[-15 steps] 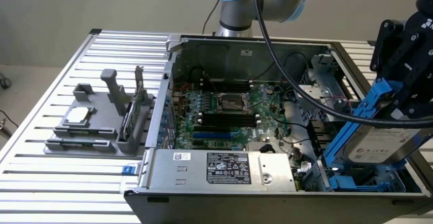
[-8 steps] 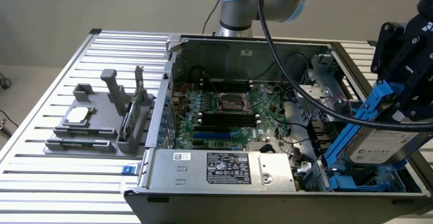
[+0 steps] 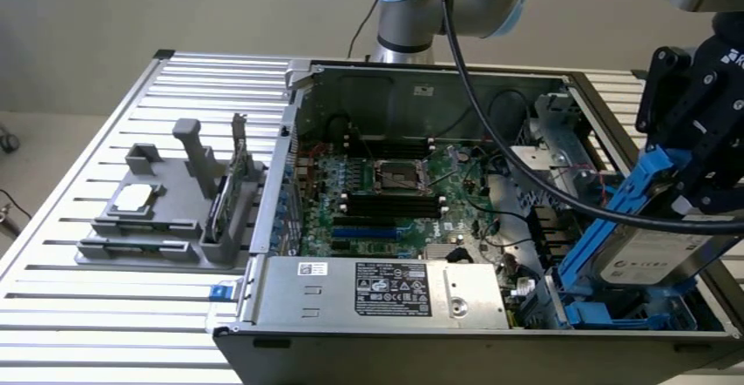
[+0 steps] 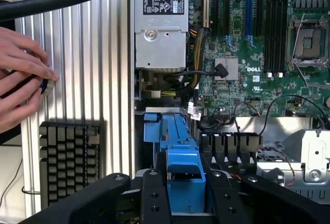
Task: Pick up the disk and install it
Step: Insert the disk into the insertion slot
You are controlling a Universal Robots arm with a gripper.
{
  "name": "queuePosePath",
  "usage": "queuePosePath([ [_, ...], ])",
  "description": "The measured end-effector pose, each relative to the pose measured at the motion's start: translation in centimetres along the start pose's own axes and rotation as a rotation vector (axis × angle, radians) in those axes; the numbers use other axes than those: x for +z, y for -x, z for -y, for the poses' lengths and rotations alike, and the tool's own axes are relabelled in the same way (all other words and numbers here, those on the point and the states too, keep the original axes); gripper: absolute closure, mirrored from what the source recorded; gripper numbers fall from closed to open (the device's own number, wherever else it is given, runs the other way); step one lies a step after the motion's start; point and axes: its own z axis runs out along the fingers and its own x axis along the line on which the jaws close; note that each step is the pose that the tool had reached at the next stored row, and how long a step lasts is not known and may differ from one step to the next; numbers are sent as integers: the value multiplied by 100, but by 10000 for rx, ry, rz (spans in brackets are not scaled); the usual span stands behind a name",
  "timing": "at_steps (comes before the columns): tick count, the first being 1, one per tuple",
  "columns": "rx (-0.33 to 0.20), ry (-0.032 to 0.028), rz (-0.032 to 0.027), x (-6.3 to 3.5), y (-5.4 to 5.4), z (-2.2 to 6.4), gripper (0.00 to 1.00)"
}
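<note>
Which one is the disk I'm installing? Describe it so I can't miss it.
Find the open computer case on the slatted table, then its near corner at the exterior view's right. There the disk hangs tilted in the gripper. It is silver-grey with a white label and a blue frame, which the flat labelled power supply beside it lacks.

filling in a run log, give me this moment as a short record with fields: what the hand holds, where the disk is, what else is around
hand: shut on the disk, gripping its blue carrier frame
disk: steeply tilted, lower end down by the drive bay; not lying flat in it
computer case: open, motherboard and power supply exposed
fixture: grey, on the slatted table, exterior view's left of the case
person's fingers: near a keyboard
</note>
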Motion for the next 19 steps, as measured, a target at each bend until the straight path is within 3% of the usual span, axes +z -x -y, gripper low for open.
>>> queuePosePath([
  [19,-2,0,-1,159,5,5,68],
])
